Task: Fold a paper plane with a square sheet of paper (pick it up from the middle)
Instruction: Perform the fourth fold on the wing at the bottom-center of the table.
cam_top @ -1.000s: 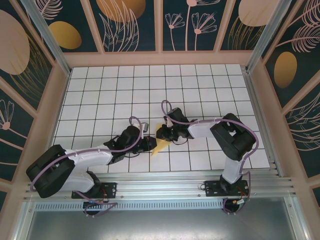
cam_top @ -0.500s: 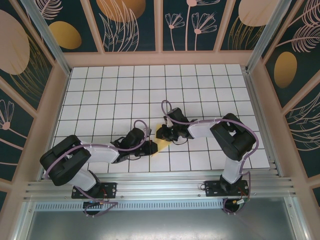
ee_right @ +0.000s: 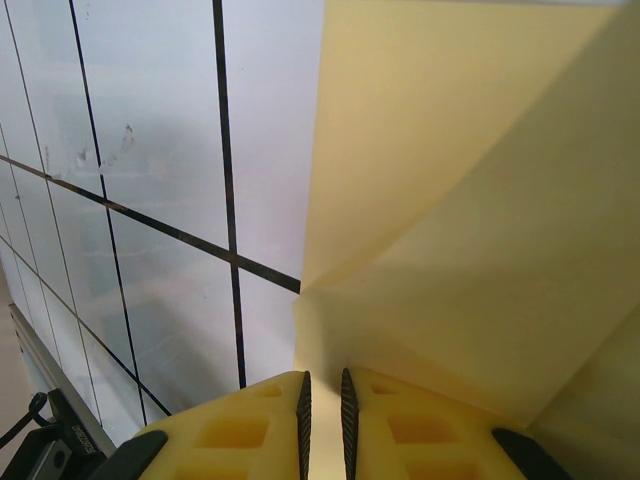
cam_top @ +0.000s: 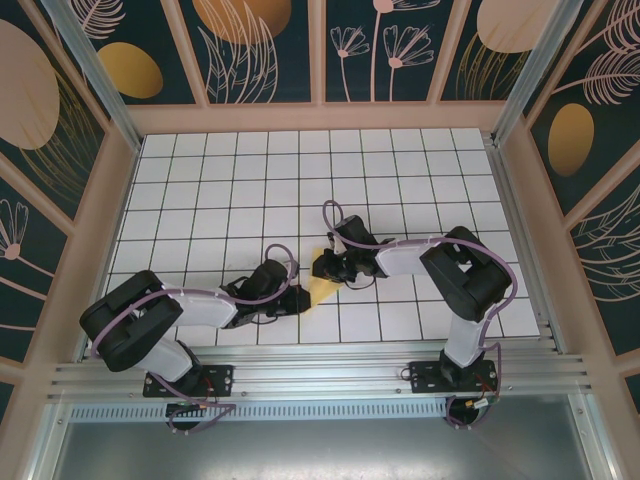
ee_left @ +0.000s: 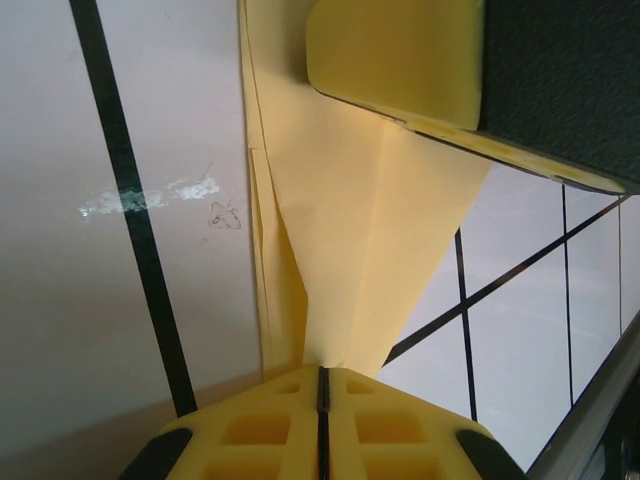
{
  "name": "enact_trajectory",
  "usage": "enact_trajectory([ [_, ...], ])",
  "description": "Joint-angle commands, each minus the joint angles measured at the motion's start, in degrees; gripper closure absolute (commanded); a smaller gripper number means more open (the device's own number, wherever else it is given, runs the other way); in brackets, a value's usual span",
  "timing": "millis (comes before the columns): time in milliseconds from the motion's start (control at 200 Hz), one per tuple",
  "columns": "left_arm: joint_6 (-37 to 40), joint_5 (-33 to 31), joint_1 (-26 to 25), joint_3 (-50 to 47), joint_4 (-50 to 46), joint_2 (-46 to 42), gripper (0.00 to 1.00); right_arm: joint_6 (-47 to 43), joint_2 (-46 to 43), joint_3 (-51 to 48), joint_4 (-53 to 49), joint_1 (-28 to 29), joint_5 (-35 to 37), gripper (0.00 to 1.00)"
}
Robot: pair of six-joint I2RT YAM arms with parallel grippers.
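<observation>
Left gripper [ee_left: 322, 372] is pinching shut on the narrow tip of the sheet of paper [ee_left: 350, 250]. Just ahead of its fingertips the pale-yellow sheet is widening into a creased wedge lying on the gridded table [cam_top: 400, 180]. Beyond that, the right gripper [ee_right: 322, 378] is clamping the far end (jaws nearly touching). Folding is sitting about midway: the point and several creases are made, with no finished dart showing. Compared with a second earlier, the left elbow is drawn in and its gripper is covering the tip, while the right arm is keeping its pose.
</observation>
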Motion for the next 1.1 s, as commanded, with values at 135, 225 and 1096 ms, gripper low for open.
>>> enact_trajectory([
  [135,1.87,-5.04,0.34,-1.30,-12.62,-3.41,0.92,-0.55,2.80,-0.11,-2.00,-0.50,2.28,0.80],
  [225,0.53,-3.65,0.26,-1.59,-10.54,-7.58,0.90,-0.38,2.82,-0.08,-1.91,-0.49,2.28,0.80],
  [1096,-1.99,1.25,0.33,1.64,-1.36,0.06,0.86,-0.62,2.77,-0.08,-2.83,-0.50,2.72,0.80],
])
